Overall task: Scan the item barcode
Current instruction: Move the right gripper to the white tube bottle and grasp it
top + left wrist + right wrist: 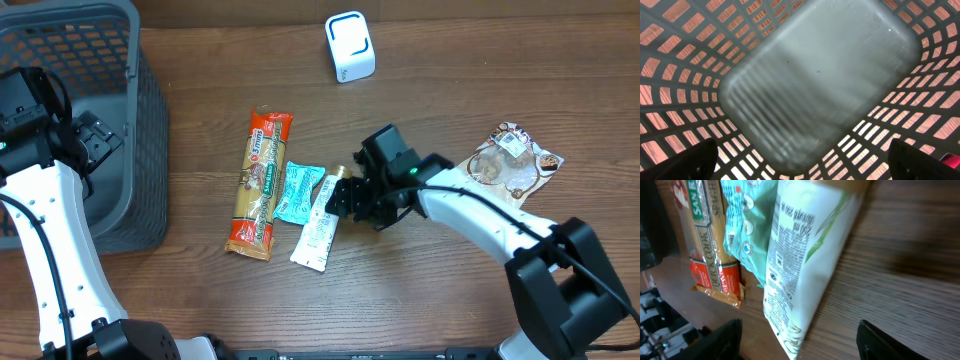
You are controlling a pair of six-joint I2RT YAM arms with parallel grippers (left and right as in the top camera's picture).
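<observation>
Desk (450,60): brown wood; most loose goods lie mid-desk, basket far L.
Basket (120,120): grey plastic, slotted walls, at desk's L edge, well apart from the goods.
Spaghetti pack (262,183): long, orange/red, lies flat, L-most of the three packs in a row.
Teal packet (298,192): small, between spaghetti pack & white pouch; in R wrist view its edge sits under/against the pouch's side.
Snack bag (512,165): clear w/ brown print, on the R, partly behind R arm, apart from the rest.
Scanner (349,45): white box w/ blue outline, top centre, well apart from the packs; bare desk between it & them.
In the way: teal packet touches the pouch on its L; pouch's R side is bare wood.
White pouch (318,222): task item; flat on desk, R-most of the row, long axis tilted, upper end nearest R pincer. R wrist view shows white face w/ green marks & small print; barcode not made out.
R pincer (345,198): low at pouch's upper end, fingers (725,340) spread, one each side of the pouch, gap visible both sides; pinching nothing.
L pincer (802,145): over the basket, looking into it; spread wide, holds nothing.
</observation>
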